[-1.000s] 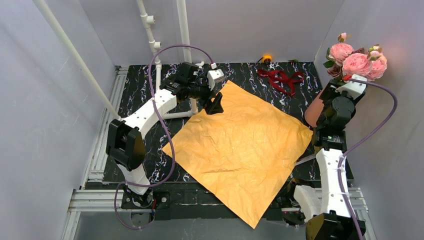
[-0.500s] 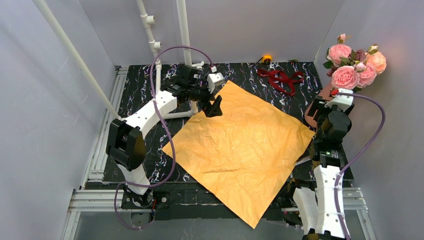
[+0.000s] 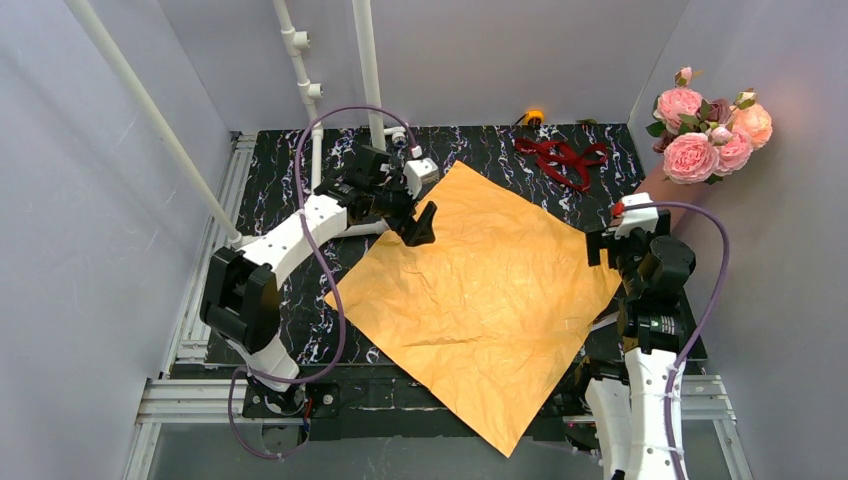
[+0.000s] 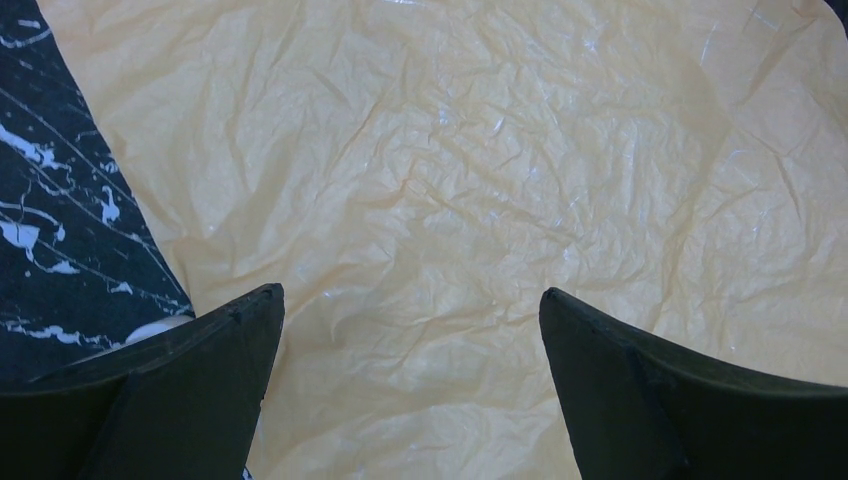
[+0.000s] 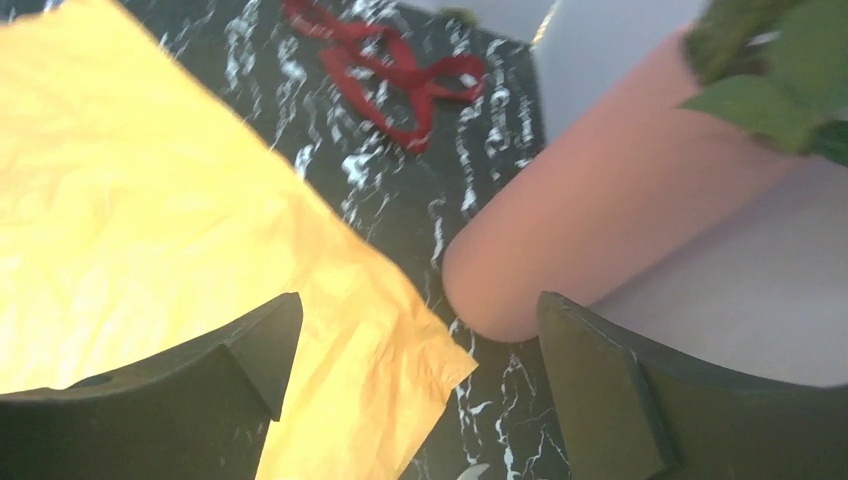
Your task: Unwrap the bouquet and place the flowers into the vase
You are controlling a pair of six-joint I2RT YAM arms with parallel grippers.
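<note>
The flowers [image 3: 706,128], pink roses with green leaves [image 5: 770,75], stand in the salmon-pink vase [image 3: 652,186] [image 5: 600,210] at the far right by the wall. The bouquet is undone: its orange wrapping paper [image 3: 480,290] [image 4: 470,170] [image 5: 130,200] lies flat across the table. The dark red ribbon [image 3: 560,160] [image 5: 385,65] lies loose at the back. My right gripper [image 3: 612,246] [image 5: 420,305] is open, a little short of the vase's base, holding nothing. My left gripper [image 3: 424,222] [image 4: 410,300] hangs open over the paper's far left part, empty.
White pipes [image 3: 365,60] rise at the back left, one close behind the left arm. A small orange object [image 3: 534,117] sits at the back wall. Grey walls close in on both sides, and metal rails [image 3: 205,290] run along the left edge.
My right gripper opened and drew back toward me from the vase. The flowers now stand free in the vase. The left arm shifted slightly.
</note>
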